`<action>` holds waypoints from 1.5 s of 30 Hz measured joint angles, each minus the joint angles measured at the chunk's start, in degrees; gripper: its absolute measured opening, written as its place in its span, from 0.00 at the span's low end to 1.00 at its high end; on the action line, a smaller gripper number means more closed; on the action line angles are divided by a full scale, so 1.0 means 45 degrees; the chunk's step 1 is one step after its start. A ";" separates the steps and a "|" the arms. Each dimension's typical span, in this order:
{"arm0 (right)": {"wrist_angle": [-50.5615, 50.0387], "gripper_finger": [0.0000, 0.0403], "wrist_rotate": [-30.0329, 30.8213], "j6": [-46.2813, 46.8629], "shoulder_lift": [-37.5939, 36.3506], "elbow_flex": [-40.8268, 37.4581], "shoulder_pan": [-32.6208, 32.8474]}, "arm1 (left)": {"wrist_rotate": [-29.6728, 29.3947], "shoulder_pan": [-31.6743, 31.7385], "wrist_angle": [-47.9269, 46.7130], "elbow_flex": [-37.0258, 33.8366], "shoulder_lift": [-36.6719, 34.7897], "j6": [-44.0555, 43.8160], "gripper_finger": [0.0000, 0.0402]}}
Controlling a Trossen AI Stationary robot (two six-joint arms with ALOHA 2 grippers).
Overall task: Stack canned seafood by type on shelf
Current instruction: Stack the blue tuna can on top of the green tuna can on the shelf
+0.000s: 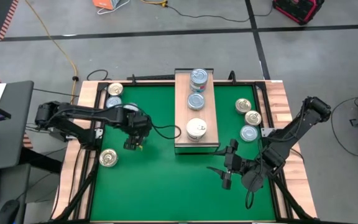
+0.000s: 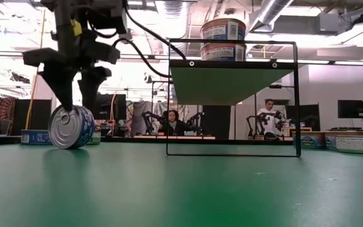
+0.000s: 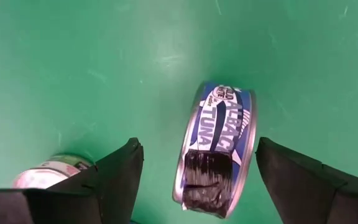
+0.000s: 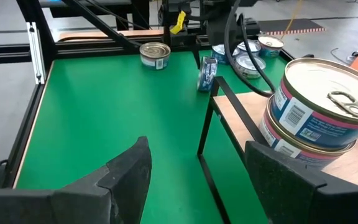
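Left pincer (image 3: 194,171), fingers spread wide, grips nothing — a tuna can (image 3: 216,149) stands on edge between them on the green desk (image 1: 160,186), left of frame centre, probably just let go. Right pincer (image 4: 194,171) waits open, lower right, beside the shelf (image 1: 182,109) — its tins stacked by type.

Light was bright and even, coming from ceiling lamps that glared white in the low view. The green mat (image 3: 104,74) showed a pale glare patch. Near mat in the low view was blurred.
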 joint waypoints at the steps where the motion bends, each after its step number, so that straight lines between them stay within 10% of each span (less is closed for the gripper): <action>1: 0.0002 0.71 0.0002 -0.0051 0.0000 0.0000 0.0000 | 0.0076 0.0080 0.0005 -0.0053 0.0000 0.0023 0.74; 8: 0.0005 0.71 0.0005 -0.0085 0.0000 0.0000 -0.0092 | 0.0165 0.0139 0.0068 -0.0057 0.0000 0.0551 0.64; 24: 0.0080 0.71 0.0092 -0.0095 -0.0143 0.0000 0.0432 | 0.1257 -0.0407 -0.0665 0.0710 -0.0009 -0.0029 0.02; 34: 0.0087 0.71 0.0107 -0.0090 -0.0141 0.0000 0.0423 | 0.1917 -0.1049 -0.1130 0.1163 -0.0049 -0.4016 0.04; 40: 0.0116 0.71 0.0112 -0.0279 -0.0141 0.0000 0.0419 | -0.1849 -0.2931 -0.0517 -0.0877 -0.0005 -0.5255 0.16; 45: 0.0383 0.71 0.0117 -0.0382 -0.0141 0.0000 0.0422 | -0.0272 -0.3498 0.0952 -0.2112 0.0000 -0.5518 0.22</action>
